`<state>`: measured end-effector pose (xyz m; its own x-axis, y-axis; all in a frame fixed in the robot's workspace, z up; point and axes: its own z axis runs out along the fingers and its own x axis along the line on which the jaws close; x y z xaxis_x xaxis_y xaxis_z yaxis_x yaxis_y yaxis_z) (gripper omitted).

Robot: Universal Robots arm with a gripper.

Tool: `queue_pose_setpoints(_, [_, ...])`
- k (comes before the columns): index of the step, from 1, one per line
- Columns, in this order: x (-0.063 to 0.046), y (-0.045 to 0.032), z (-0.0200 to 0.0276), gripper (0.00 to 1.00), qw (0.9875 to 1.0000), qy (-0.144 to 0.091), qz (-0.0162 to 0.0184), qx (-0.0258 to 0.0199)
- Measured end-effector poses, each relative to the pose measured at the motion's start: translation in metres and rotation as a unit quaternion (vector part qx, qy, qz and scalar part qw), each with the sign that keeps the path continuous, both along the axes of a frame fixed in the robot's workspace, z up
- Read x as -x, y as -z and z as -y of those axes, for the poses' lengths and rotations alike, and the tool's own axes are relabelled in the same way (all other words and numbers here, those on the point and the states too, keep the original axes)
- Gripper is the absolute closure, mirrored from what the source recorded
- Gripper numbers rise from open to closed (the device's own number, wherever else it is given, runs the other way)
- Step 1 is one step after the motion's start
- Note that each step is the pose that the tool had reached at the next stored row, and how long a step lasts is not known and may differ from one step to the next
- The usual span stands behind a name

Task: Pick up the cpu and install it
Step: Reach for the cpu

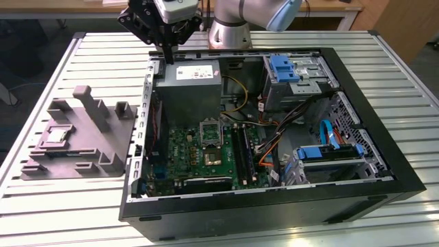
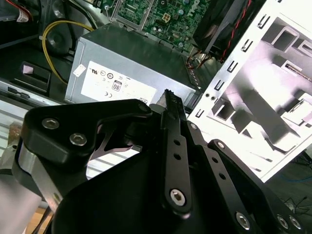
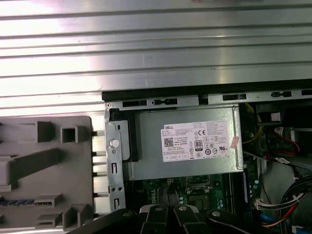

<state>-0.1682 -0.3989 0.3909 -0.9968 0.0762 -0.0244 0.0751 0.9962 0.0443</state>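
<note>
**A:** Entry one, nearest: table (image 1: 69, 216), slatted metal, carrying an open computer case (image 1: 274, 206).

**B:** What is inside the case?

**A:** Green motherboard (image 1: 182, 149), lying flat. Its socket (image 1: 213, 156) appears to have no chip seated.

**B:** And the task's thing?

**A:** The cpu (image 1: 55, 136), pale and square. It lies flat in a recess of the grey tray (image 1: 103, 149), which sits outside the case at the exterior view's left. Nothing is touching it.

**B:** Farther back?

**A:** Power supply (image 1: 186, 90), a grey box in the case's far left corner. The pincer (image 1: 168, 57) hangs just above its far edge. The fingers are pressed together, pinching nothing, and are well apart from the cpu.

**B:** Which step is that?

**A:** Judged to be the approach. The pick is not yet made and the install is not begun.

**B:** What does the pick require?

**A:** By estimate, the fingers spread and the pincer squared over the tray's recess. The descent should be level, since the chip is thin. The grip should be light and on the chip's edges.
</note>
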Motion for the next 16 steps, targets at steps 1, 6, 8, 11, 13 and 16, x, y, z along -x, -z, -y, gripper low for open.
queue_pose_setpoints(1, [0.000,0.0000,0.0000,0.89,1.0000,0.000,0.0000,0.0000])
queue_pose_setpoints(6, [0.001,0.0001,0.0000,0.89,1.0000,0.000,0.0000,0.0000])
queue_pose_setpoints(8, [0.005,0.0005,0.0000,0.89,1.0000,0.000,0.0000,0.0000])
queue_pose_setpoints(11, [0.005,0.0006,0.0000,0.89,1.0000,0.000,0.0000,0.0000])
queue_pose_setpoints(13, [0.006,0.0006,0.0000,0.89,1.0000,0.000,0.0000,0.0000])
queue_pose_setpoints(16, [0.011,0.0008,0.0000,0.89,1.0000,0.000,0.0000,0.0000])
